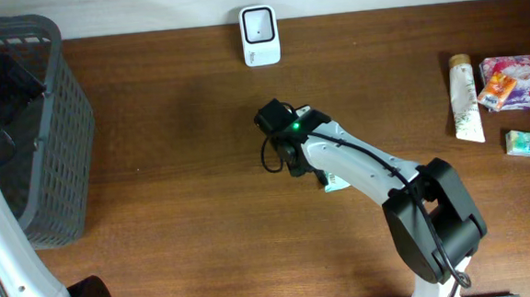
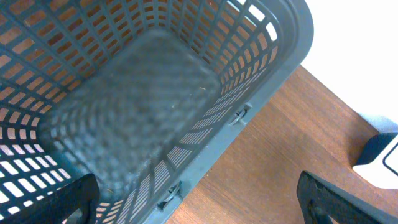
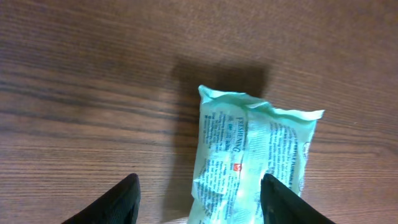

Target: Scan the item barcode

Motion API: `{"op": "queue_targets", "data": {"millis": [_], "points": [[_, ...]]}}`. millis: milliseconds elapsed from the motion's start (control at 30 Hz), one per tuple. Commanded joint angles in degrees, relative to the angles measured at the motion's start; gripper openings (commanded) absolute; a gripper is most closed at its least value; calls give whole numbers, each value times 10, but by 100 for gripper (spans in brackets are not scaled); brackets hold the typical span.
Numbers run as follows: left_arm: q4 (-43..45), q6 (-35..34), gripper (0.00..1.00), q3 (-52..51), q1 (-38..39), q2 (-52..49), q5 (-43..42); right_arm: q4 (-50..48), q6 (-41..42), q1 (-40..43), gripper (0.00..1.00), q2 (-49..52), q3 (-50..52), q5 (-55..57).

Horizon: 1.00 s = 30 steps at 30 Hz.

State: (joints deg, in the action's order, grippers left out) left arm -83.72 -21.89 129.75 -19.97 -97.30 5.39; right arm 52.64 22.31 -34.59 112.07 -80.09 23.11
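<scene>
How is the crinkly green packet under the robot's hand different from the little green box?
The crinkly pale green plastic packet is a soft, wrinkled pouch; the small green box has straight, stiff-looking edges. The packet lies mid-table under the right gripper; the box sits near the table's right end. Both are pale green and lie flat on the brown wooden table.

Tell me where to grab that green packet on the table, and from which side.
Grip the green packet across its narrower width, at mid-body, coming straight down from above. It lies flat on the table, so its edges offer little from the side. The open right hand doesn't yet straddle that width, as the packet sits toward one finger; centring first seems wise.
</scene>
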Motion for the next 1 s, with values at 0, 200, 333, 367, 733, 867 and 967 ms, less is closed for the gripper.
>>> {"op": "queue_targets", "data": {"millis": [0, 200, 333, 367, 733, 867, 967], "points": [[1, 9, 99, 4, -3, 0, 4, 1, 5, -3, 57, 35, 2, 22], [1, 9, 99, 4, -3, 0, 4, 18, 5, -2, 59, 78, 2, 91], [1, 9, 99, 4, -3, 0, 4, 31, 5, 0, 54, 83, 2, 136], [1, 9, 99, 4, -3, 0, 4, 37, 6, 1, 54, 82, 2, 152], [1, 9, 99, 4, -3, 0, 4, 51, 52, 36, 52, 83, 26, 145], [1, 9, 99, 4, -3, 0, 4, 28, 52, 70, 18, 83, 40, 92], [1, 9, 99, 4, -3, 0, 4, 20, 52, 80, 4, 79, 35, 49]]}}
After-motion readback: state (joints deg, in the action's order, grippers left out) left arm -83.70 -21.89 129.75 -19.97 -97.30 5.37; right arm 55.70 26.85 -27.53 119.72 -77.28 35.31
